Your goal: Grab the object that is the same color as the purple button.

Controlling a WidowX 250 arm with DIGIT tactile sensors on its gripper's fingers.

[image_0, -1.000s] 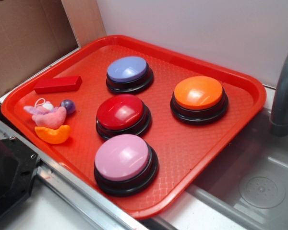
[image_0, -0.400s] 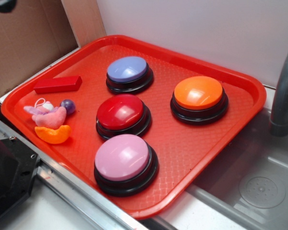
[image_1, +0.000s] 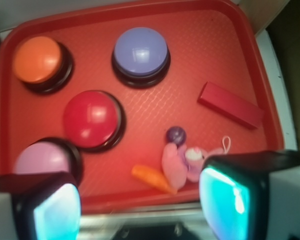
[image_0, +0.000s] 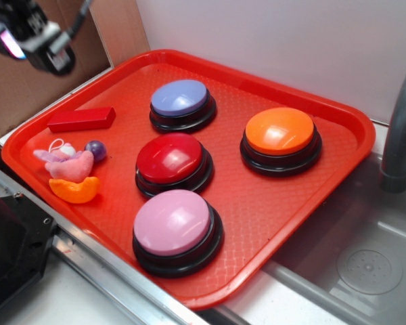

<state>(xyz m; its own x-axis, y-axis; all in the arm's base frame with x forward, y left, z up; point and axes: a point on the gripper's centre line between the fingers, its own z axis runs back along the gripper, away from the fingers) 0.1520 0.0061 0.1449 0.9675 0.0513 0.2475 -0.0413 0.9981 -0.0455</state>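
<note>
Purple ball (image_0: 96, 149) rests on the red tray (image_0: 271, 203), touching the pink plush toy (image_0: 71, 165) (untouched); my pincer (image_1: 140, 202) hangs wide, empty.

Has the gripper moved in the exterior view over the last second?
Yes. The gripper has come into view at top left, above the red block, heading toward the tray.

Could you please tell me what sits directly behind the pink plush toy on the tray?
Behind the pink plush toy sits the small glossy dark-purple ball, close against it on the red plastic tray. Whether they actually touch cannot be told; the toy hides the ball's base.
</note>
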